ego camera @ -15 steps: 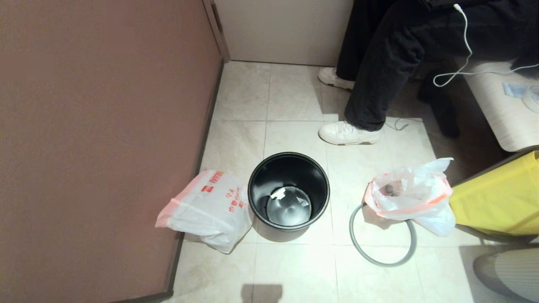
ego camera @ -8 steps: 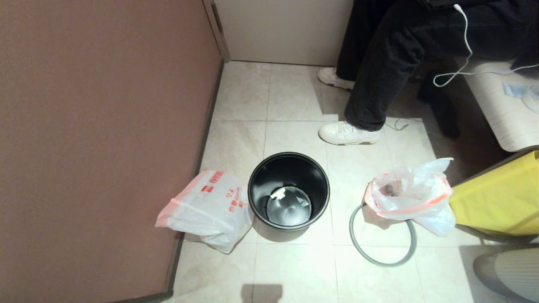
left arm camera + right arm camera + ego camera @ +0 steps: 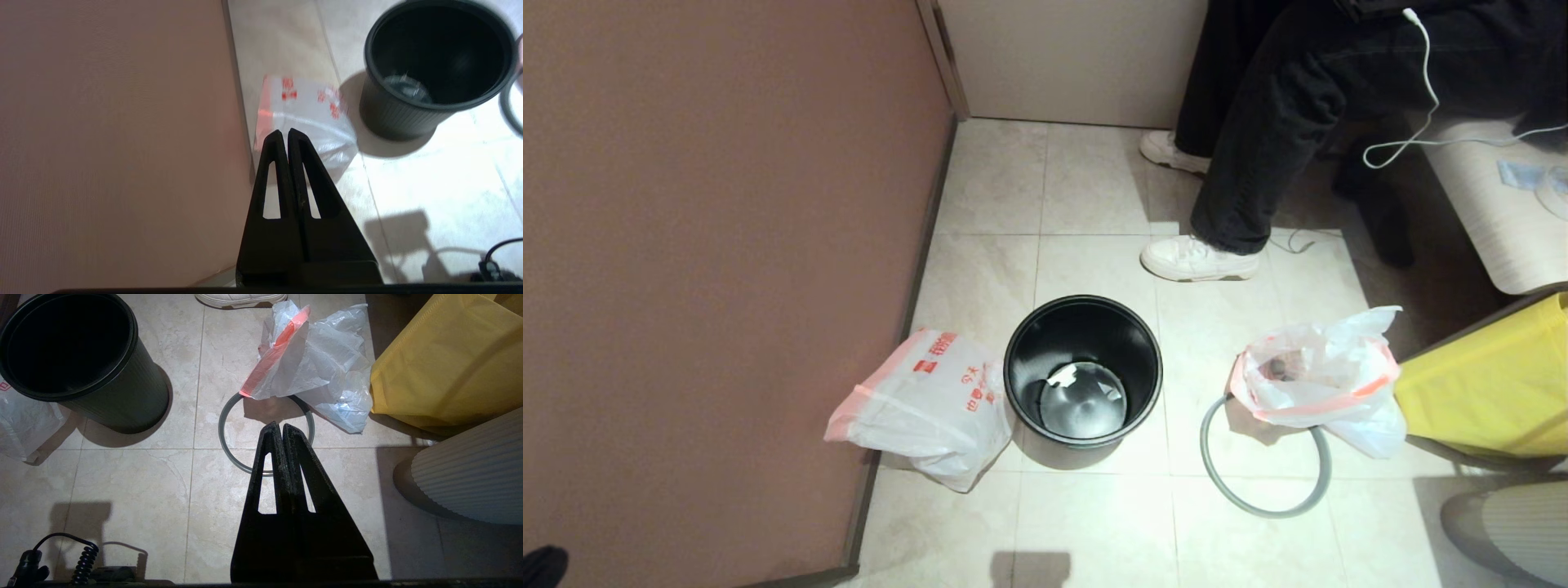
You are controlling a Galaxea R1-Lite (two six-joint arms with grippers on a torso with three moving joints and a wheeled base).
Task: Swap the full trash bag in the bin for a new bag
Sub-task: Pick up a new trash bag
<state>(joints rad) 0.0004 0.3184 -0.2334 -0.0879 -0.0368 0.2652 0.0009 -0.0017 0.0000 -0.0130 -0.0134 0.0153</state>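
The bin [image 3: 1086, 327] stands on the tiled floor with no bag in it, only a scrap of white paper at its bottom. Flat on the floor to its left, against the wall, lies the smooth new bag [image 3: 923, 404] with red print. The lumpy full trash bag [image 3: 1319, 380] sits to the bin's right, resting on the grey hoop [image 3: 1241, 498]. My left gripper [image 3: 284, 132] is shut and empty, held high and well short of the new bag [image 3: 302, 110]. My right gripper [image 3: 282, 426] is shut and empty, held high, short of the hoop and the full trash bag [image 3: 310, 367].
A brown wall [image 3: 727, 286] runs along the left. A yellow bag [image 3: 1494, 384] stands right of the full bag, and a white ribbed object [image 3: 1519, 523] is at the near right. A seated person's legs and white shoes [image 3: 1196, 260] are behind the bin.
A dark shape has come into the bottom left corner of the head view. The bags, bin and hoop have not moved.
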